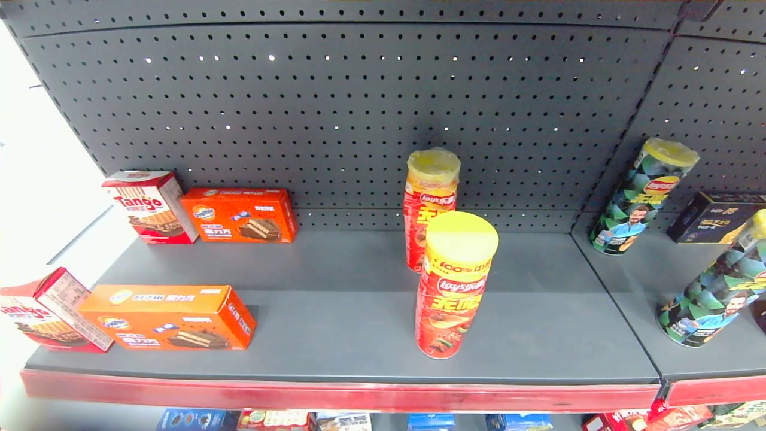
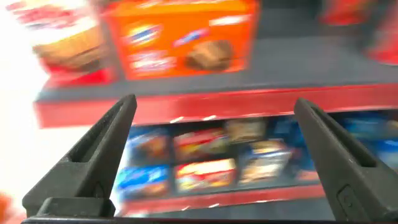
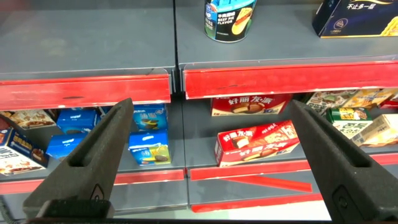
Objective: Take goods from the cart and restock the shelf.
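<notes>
Nearest us in the head view runs the red front lip of the shelf (image 1: 335, 395). Just behind it stands a front chip can (image 1: 455, 287), red with a yellow lid and upright, and a rear chip can (image 1: 429, 203) stands farther in behind it. On the near left, a near orange box (image 1: 167, 317) lies beside a near wafer box (image 1: 42, 317). At the far left, a far wafer box (image 1: 149, 206) and a far orange box (image 1: 239, 214) sit side by side against the back panel. Green cans (image 1: 643, 197) stand in the bay to the right. From the left wrist we see the left gripper (image 2: 214, 106), its jaws spread wide with nothing between them, facing the shelf's red lip below the near orange box. From the right wrist, the right gripper (image 3: 211, 104) is likewise spread and empty, facing the lower tiers. We judge that the step in hand is fetching the next item from the cart. The next move calls for turning to it, closing on one package, and setting it in the bare stretch between boxes and cans without knocking the tall cans.
</notes>
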{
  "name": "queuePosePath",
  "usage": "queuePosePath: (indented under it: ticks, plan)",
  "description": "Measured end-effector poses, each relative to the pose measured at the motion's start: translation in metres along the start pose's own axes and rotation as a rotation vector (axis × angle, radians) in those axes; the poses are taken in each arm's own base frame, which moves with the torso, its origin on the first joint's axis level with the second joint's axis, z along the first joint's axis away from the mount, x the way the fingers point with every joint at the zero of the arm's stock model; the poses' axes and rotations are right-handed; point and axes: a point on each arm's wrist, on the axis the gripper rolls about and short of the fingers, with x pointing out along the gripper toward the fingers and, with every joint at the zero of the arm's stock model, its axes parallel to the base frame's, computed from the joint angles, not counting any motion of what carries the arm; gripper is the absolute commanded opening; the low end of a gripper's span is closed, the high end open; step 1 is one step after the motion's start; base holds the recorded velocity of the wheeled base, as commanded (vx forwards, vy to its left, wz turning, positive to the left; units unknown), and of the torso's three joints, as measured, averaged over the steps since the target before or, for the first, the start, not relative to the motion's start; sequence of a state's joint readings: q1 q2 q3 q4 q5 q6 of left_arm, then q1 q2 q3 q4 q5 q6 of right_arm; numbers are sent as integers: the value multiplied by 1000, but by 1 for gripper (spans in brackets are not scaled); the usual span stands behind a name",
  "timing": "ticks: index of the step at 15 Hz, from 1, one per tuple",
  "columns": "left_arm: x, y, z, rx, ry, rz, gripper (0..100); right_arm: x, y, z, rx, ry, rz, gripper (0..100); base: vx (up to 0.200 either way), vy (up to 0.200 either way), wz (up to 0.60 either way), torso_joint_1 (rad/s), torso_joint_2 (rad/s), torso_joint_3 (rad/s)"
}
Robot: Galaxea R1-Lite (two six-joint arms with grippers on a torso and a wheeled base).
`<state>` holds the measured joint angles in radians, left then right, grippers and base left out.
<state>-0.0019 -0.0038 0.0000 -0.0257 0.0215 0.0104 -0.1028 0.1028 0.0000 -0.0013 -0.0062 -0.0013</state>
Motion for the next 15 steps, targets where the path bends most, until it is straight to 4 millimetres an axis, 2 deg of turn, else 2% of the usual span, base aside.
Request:
queuePosePath:
  ticks: [1,9,10,12,15]
  plan:
    - [0,2,-1,8,15,83,100,0,0,0,0,0,0,100,0,0,0,0,0,0]
    - [0,1,-3,45,26,35,100,0,0,0,-6,-1,26,100,0,0,0,0,0,0]
    - [0,1,-3,45,26,32,100,-1,0,5,-7,-11,44,100,0,0,0,0,0,0]
    - [0,1,-3,44,27,25,100,-5,0,29,-17,-29,108,100,0,0,0,0,0,0]
    - [0,0,-3,43,27,13,100,0,3,78,-70,3,390,100,0,0,0,0,0,0]
